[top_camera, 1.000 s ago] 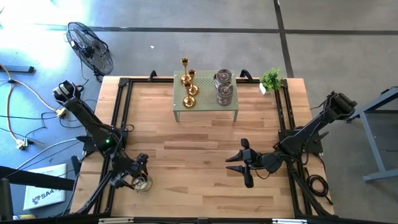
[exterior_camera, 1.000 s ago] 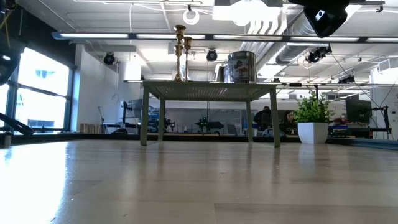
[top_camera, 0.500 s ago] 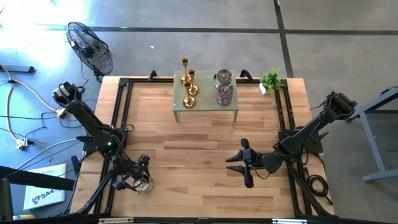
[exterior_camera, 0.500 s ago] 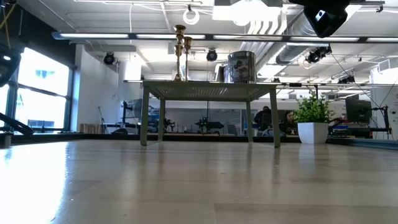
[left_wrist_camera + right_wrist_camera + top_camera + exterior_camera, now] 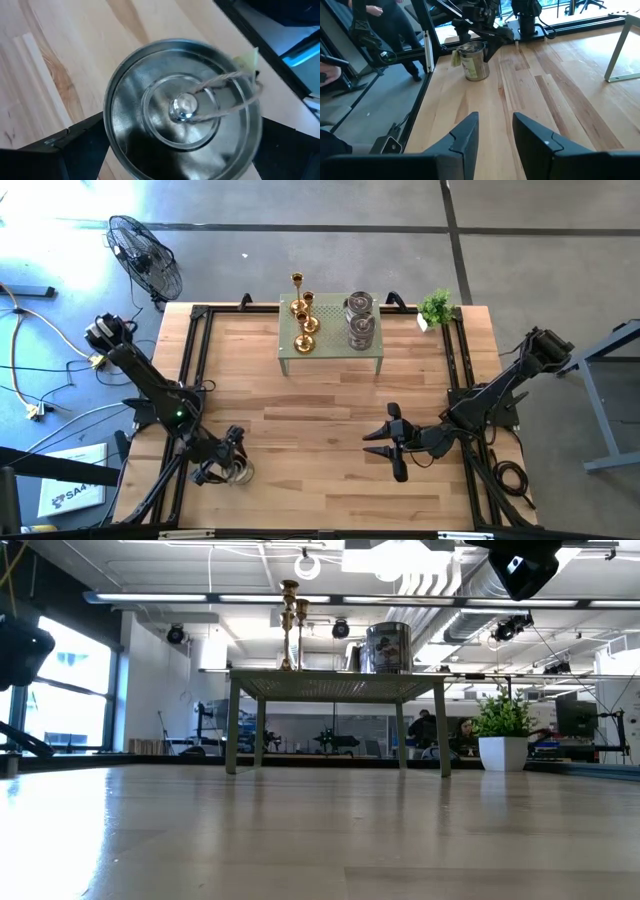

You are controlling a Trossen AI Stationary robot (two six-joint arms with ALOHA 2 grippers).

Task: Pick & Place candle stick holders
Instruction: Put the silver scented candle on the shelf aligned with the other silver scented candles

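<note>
Left gripper [image 5: 232,468]: open wide, fingers either side of the silver jar holder [image 5: 238,471], at your table's seven o'clock.
Right gripper [image 5: 385,442]: waiting near five o'clock, holding nothing, fingers a little apart.
Done: it looks like one jar is off the small green stand [image 5: 330,356].
Left: five holders on that stand at twelve o'clock.

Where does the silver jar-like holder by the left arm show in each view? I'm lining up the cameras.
High view: silver holder at the table's near-left corner, between the left end effector's open fingers.
Low view: not in it.
Left wrist view: fills the frame, lid seen from above.
Right wrist view: far off, upright near the table's edge rail.
Shared landmark: the twine tag on the holder.
</note>
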